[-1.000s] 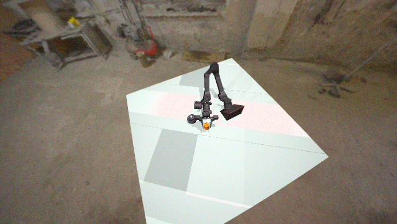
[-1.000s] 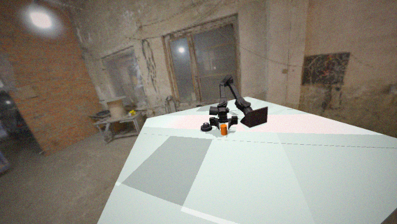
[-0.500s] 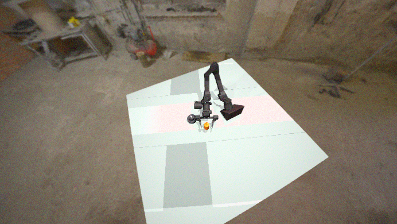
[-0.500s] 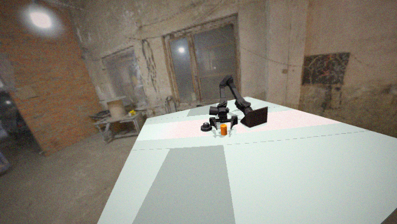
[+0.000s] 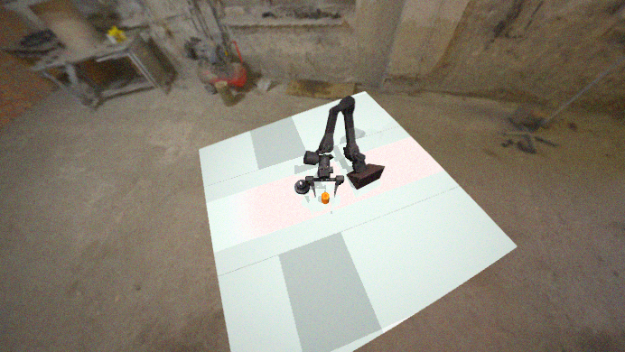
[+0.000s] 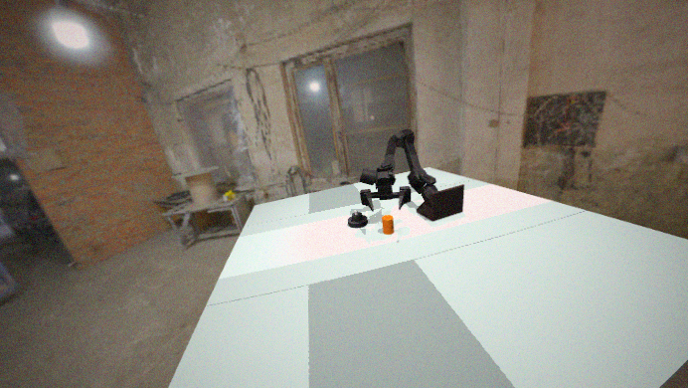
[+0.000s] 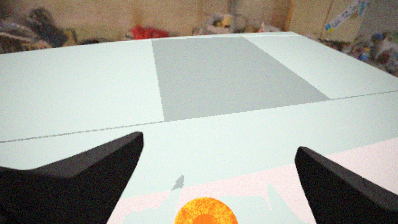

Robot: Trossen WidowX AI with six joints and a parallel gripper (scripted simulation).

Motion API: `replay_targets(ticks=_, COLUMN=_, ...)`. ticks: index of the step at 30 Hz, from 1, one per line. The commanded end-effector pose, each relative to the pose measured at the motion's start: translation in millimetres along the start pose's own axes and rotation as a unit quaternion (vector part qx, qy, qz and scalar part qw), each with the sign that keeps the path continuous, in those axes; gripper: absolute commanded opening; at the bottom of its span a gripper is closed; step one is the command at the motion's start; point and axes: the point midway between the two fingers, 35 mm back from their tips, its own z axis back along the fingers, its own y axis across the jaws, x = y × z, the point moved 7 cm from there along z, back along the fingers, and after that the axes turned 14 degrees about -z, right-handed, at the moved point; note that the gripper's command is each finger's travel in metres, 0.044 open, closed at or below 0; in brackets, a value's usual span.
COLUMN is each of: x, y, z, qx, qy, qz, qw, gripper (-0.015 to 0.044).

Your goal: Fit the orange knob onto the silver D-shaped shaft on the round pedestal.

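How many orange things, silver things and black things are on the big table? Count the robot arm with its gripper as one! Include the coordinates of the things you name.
Orange: 1, the knob (image 5: 325,198) (image 6: 388,225) (image 7: 205,212)
Silver: 1, the shaft (image 5: 301,182) (image 6: 356,213)
Black: 2, the round pedestal (image 5: 302,189) (image 6: 357,222) and the robot arm (image 5: 331,126) (image 6: 412,158)
Total: 4
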Motion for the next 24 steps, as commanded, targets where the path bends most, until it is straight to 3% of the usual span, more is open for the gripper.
replay_targets(ticks=1, x=20.3, y=7.3, z=8.3, qx=-0.003, qy=-0.001, qz=-0.004, qw=1.000, gripper=0.0440)
replay_targets(ticks=6, x=22.5, y=6.8, z=5.7, qx=0.006, qy=0.022, qz=-0.017, qw=1.000, gripper=0.0440)
replay_targets(ticks=14, x=51.4, y=9.3, z=-20.2, qx=0.031, qy=0.307, qz=-0.108, qw=0.945, gripper=0.0440)
replay_targets(ticks=20, x=82.0, y=19.0, z=-33.8, qx=-0.048, qy=0.495, qz=-0.079, qw=0.864, gripper=0.0440)
replay_targets(ticks=24, x=107.5, y=28.6, z=-42.4, qx=-0.131, qy=0.575, qz=-0.020, qw=0.807, gripper=0.0440)
